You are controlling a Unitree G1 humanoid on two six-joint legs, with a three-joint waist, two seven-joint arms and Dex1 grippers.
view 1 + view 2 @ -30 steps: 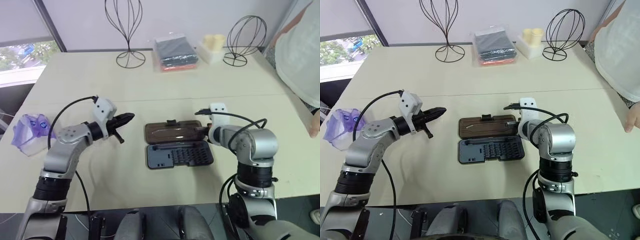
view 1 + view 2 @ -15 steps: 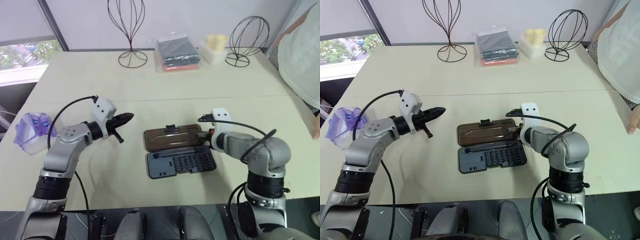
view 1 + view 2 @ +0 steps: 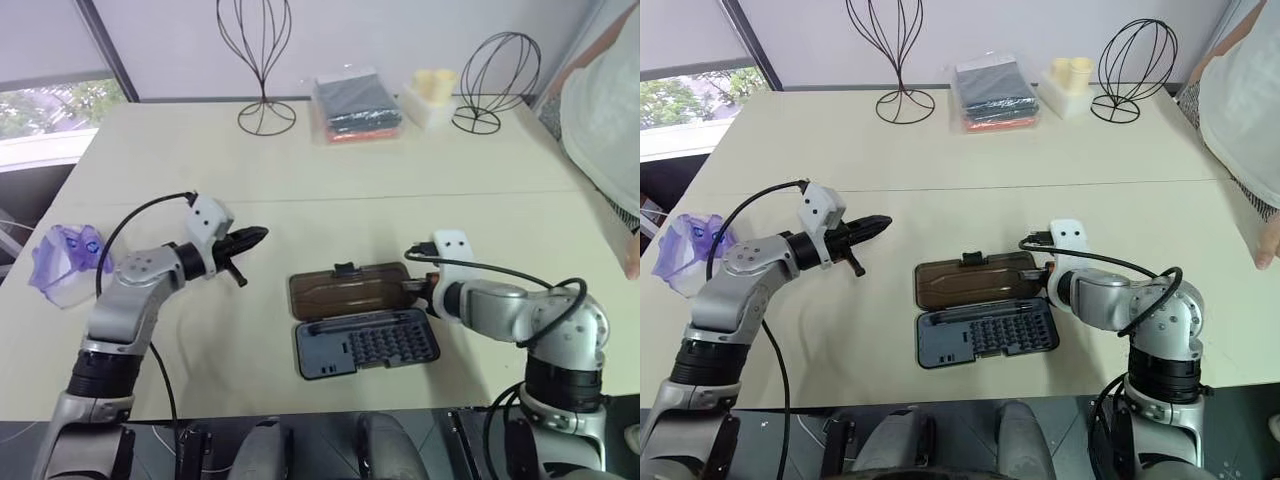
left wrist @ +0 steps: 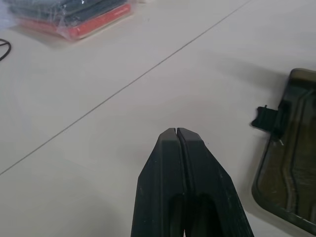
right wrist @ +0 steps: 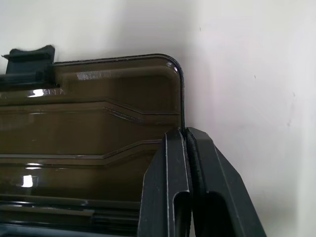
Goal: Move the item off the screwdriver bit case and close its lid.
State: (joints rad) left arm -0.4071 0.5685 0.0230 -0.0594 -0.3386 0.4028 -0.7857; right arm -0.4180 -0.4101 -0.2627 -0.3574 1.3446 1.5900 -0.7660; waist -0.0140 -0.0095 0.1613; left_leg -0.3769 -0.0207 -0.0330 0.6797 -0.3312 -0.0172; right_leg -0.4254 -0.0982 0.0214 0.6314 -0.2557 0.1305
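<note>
Shut right gripper (image 5: 185, 132) at lid (image 5: 89, 128) edge

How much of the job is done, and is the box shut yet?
Done: nothing lies on the screwdriver bit case. In hand: the right gripper, fingers shut, sits at the end edge of the lid. Left: the lid lies flat open on the table and has to be swung shut.

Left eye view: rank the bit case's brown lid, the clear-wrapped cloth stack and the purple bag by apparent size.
1. lid
2. cloth stack, though farther from the camera, so possibly bigger
3. purple bag, partly hidden by the cable
</note>
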